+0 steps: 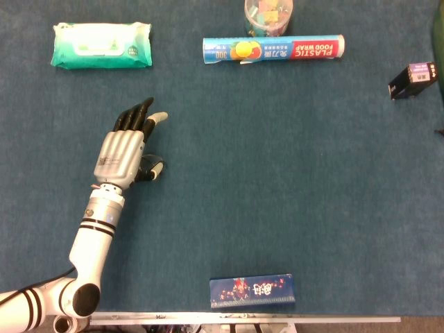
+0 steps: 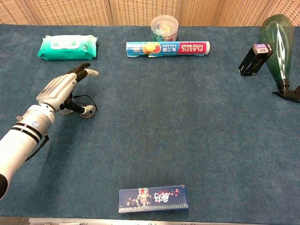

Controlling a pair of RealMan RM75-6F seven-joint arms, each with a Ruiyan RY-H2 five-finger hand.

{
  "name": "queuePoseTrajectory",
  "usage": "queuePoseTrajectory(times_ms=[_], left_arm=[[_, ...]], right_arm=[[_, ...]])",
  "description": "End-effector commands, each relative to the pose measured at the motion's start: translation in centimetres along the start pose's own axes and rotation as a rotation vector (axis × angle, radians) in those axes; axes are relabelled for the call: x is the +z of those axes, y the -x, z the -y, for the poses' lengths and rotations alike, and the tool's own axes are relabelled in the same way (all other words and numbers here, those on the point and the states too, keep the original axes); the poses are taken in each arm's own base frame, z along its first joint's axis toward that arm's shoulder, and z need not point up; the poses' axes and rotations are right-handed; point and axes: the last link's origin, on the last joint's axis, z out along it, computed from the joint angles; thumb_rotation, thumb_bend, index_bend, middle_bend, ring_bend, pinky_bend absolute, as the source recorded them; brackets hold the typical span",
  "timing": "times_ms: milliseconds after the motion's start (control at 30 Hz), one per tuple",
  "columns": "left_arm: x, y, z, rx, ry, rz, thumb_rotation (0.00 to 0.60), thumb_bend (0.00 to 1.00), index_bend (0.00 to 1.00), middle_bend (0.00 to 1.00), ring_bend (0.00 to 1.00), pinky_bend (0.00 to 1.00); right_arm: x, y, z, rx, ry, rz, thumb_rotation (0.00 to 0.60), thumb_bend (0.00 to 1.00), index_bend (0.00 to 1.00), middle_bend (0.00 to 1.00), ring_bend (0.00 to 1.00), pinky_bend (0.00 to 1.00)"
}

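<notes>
The left hand hangs low over the blue surface, fingers stretched out flat and pointing away from the robot, thumb tucked down underneath — it grips nothing, and sits right on top of a pair of glasses. From the head view most of the glasses are hidden under the palm, with only a lens and a bit of frame poking out at the thumb side; from the chest view the glasses lie on the surface below the hand, the thumb tip down at the frame, though I cannot tell whether it actually touches. The right hand shows in neither view. Well beyond the fingertips lies a green pack of wipes. Farther along the back edge rests a roll of food wrap, with a clear tub just behind it. A small dark box stands off at the far right beside a green spray bottle, and a flat blue box lies at the near edge.
</notes>
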Motion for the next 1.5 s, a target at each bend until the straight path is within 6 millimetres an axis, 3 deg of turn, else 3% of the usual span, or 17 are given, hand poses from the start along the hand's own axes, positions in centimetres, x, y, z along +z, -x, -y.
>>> queuePoseTrajectory(times_ms=[33, 333, 833, 1100, 1500], left_arm=[[0.1, 0.3, 0.1, 0.003, -0.004, 0.01, 0.6, 0.22, 0.16, 0.0, 0.0, 0.06], [-0.6, -0.1, 0.5, -0.022, -0.012, 0.003, 0.6, 0.22, 0.16, 0.0, 0.0, 0.06], [-5.4, -8.1, 3.6, -0.109, -0.081, -0.215, 0.6, 0.22, 0.16, 0.0, 0.0, 0.06], [-7.7, -10.9, 1.6, -0.148, 0.035, -0.282, 0.6, 0.21, 0.16, 0.0, 0.0, 0.06], [-7.8, -9.2, -2.4, -0.111, 0.166, -0.196, 0.6, 0.2, 0.16, 0.0, 0.0, 0.06]], right_arm=[[0.0, 0.0, 0.0, 0.0, 0.0, 0.0, 0.6, 0.04, 0.15, 0.21, 0.21, 0.45], [0.2, 0.0, 0.1, 0.004, -0.005, -0.004, 0.6, 0.04, 0.15, 0.21, 0.21, 0.45], [0.5, -0.1, 0.5, 0.015, -0.025, -0.012, 0.6, 0.04, 0.15, 0.21, 0.21, 0.45], [0.6, 0.0, 0.8, 0.013, -0.032, -0.011, 0.6, 0.04, 0.15, 0.21, 0.21, 0.45], [0.4, 0.0, 0.6, 0.016, -0.022, -0.014, 0.6, 0.04, 0.15, 0.21, 0.21, 0.45]])
